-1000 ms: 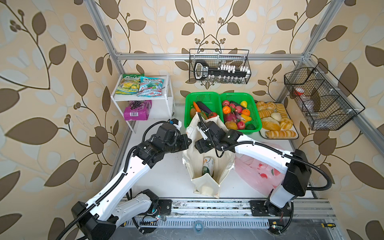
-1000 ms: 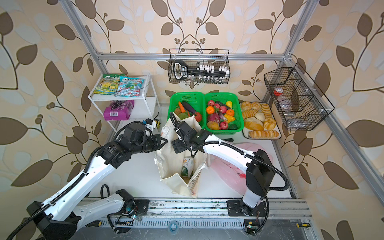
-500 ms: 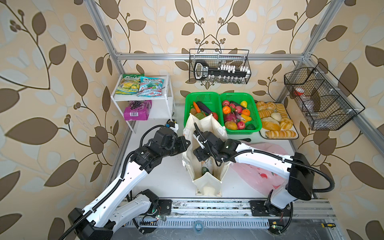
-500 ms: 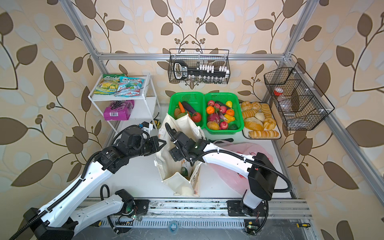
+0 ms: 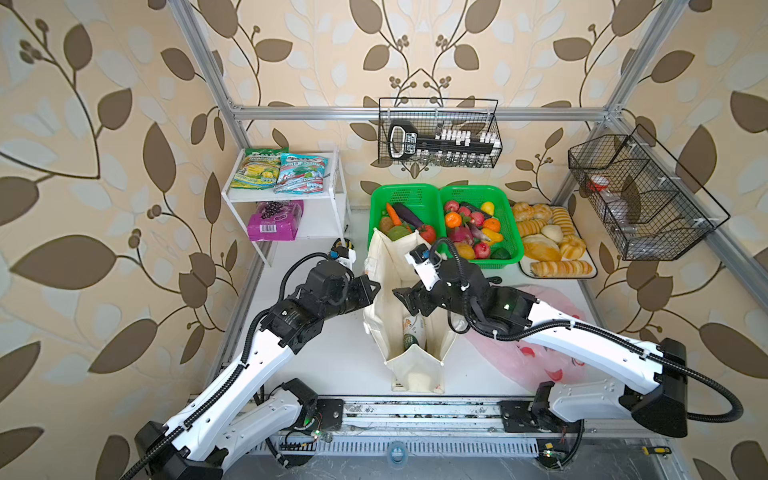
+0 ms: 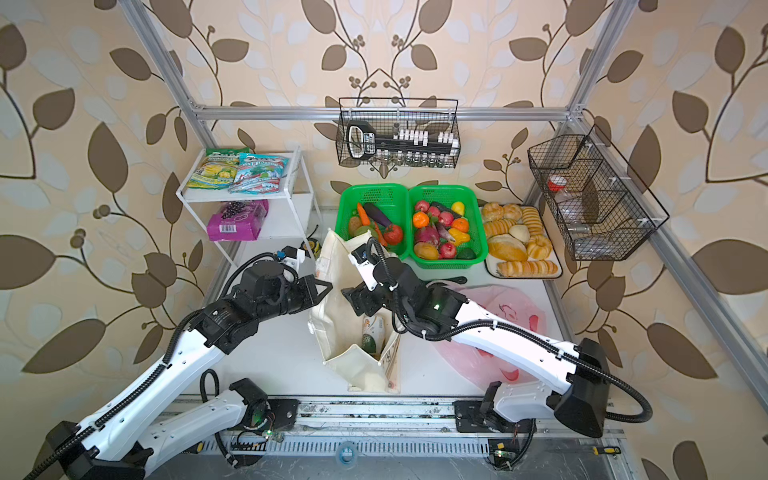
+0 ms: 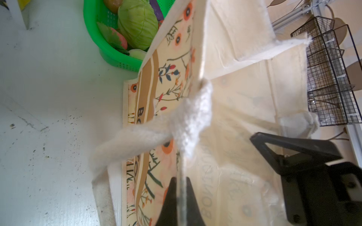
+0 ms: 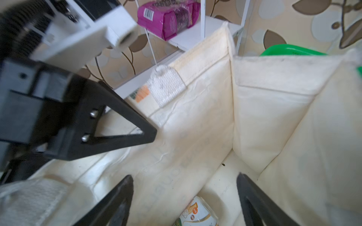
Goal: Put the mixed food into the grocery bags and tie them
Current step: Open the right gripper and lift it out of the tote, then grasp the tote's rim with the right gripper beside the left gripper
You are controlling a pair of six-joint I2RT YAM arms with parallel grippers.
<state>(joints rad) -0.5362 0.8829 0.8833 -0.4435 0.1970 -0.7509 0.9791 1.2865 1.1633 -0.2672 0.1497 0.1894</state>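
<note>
On surface, cream canvas tote (image 5: 386, 270) is stood upright, open; small can (image 5: 413, 332) is seen inside. Beside it, pink plastic bag (image 5: 523, 361) is laid crumpled. On lower shelf (image 5: 320, 226), purple packet (image 5: 274, 220) is kept.

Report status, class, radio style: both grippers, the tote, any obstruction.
Left gripper shut on canvas tote rim. Right gripper open, empty, over tote mouth. Small can inside tote. Right arm overhangs pink plastic bag.
</note>
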